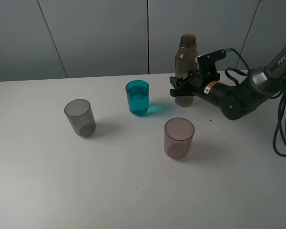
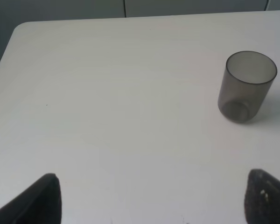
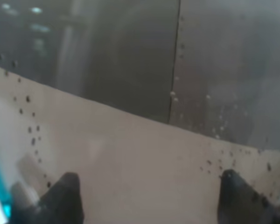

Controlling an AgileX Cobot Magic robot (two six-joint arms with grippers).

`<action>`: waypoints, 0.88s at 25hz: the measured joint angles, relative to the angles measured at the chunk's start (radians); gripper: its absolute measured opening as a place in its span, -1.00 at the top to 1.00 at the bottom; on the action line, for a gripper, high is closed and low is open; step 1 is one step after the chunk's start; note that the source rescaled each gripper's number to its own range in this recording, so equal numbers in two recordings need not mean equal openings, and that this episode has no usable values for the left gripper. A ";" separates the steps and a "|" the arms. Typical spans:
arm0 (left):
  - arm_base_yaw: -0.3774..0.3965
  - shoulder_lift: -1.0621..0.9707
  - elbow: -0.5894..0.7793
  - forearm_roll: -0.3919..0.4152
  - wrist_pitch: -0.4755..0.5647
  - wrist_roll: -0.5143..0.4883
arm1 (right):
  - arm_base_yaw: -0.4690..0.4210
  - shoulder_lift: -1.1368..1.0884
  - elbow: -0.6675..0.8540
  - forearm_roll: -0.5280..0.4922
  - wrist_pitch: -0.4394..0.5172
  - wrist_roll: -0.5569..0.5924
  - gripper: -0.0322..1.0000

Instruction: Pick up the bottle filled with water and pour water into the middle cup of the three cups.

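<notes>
1. White tabletop (image 1: 47,191) spreads in front of a grey panelled wall (image 1: 95,33).
2. The tall, slim, smoky brown-grey translucent plastic bottle (image 1: 186,59) stands upright at the far right, its mouth capless.
3. The right gripper (image 1: 182,89) is clenched around the bottle's lower body.
4. The small translucent teal-blue plastic cup (image 1: 137,98) sits just left of the bottle. It is between a smoky grey plastic cup (image 1: 79,117) at the left and a pinkish-mauve plastic cup (image 1: 179,138) nearer.
5. The left gripper (image 2: 154,200) hangs released above the table near the grey cup, with its fingers spread wide.
</notes>
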 joint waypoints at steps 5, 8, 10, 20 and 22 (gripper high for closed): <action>0.000 0.000 0.000 0.000 0.000 0.000 | 0.000 0.000 0.000 0.000 0.001 0.017 -0.38; 0.000 0.000 0.000 0.000 0.000 0.000 | 0.000 -0.014 0.029 0.004 0.004 0.022 -0.93; 0.000 0.000 0.000 0.000 0.000 0.000 | 0.000 -0.035 0.059 0.020 0.005 0.022 -0.98; 0.000 0.000 0.000 0.000 0.000 0.000 | 0.000 -0.271 0.360 0.149 0.009 -0.088 -0.99; 0.000 0.000 0.000 0.000 0.000 0.000 | 0.000 -0.351 0.424 0.164 0.011 -0.112 -0.99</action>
